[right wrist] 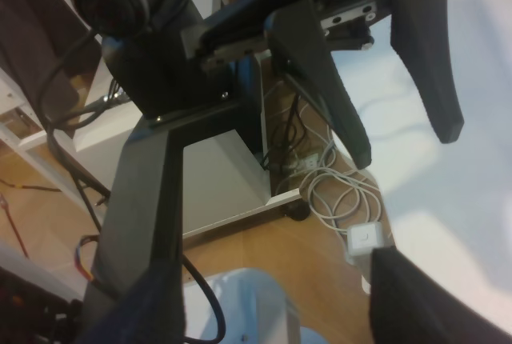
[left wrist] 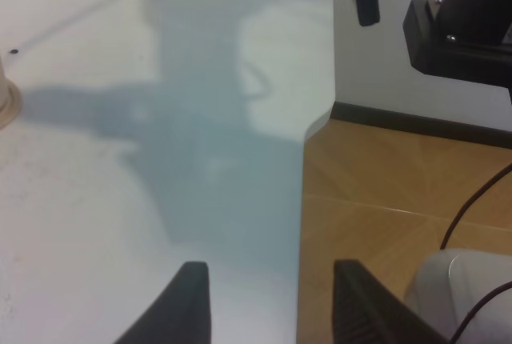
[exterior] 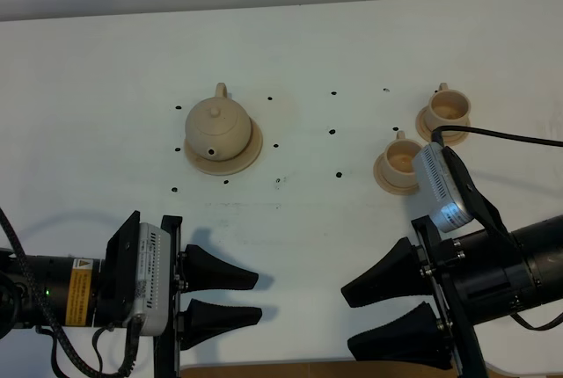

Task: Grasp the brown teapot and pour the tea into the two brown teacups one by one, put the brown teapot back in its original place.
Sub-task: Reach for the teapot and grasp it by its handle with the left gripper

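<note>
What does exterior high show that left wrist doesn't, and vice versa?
Only exterior high: the brown teapot and two teacups. Only left wrist: dark baseboard beyond the table edge, plus an unidentifiable tan sliver at the frame edge. Both: the white table and the left gripper, open and empty.

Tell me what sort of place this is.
Probably a robotics lab workbench: a white table marked with small dark dots, the robot's left pincer and right pincer at its edge, and loose cables on the wooden floor.
</note>
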Robot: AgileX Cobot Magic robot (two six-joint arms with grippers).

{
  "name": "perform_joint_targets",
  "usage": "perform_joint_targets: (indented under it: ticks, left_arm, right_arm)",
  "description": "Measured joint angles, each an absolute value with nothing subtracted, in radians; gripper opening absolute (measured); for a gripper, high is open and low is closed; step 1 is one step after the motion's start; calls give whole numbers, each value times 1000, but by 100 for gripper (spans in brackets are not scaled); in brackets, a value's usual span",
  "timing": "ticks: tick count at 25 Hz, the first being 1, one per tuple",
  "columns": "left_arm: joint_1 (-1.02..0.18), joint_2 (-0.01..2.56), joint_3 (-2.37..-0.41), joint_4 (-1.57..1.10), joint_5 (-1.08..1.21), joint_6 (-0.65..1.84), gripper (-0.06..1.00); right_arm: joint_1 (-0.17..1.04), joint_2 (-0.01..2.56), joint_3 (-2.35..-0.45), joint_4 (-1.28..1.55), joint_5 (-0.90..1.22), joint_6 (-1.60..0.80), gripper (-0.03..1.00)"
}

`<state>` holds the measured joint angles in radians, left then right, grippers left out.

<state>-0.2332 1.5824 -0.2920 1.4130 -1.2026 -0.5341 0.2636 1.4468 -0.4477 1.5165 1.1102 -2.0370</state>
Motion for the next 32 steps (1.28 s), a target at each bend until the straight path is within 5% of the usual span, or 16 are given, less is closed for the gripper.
perform_joint_targets:
  ticks: [22,32]
  left_arm:
    - [-232,1582,-292,1168,-1203,-548,36]
    - [-232,1586,-432,1200,-1185,-828,33]
  right_arm:
    - [264,1447,-448,1514,1094,-2025,52]
    - [264,1447,-448,1525,1029,-2010,52]
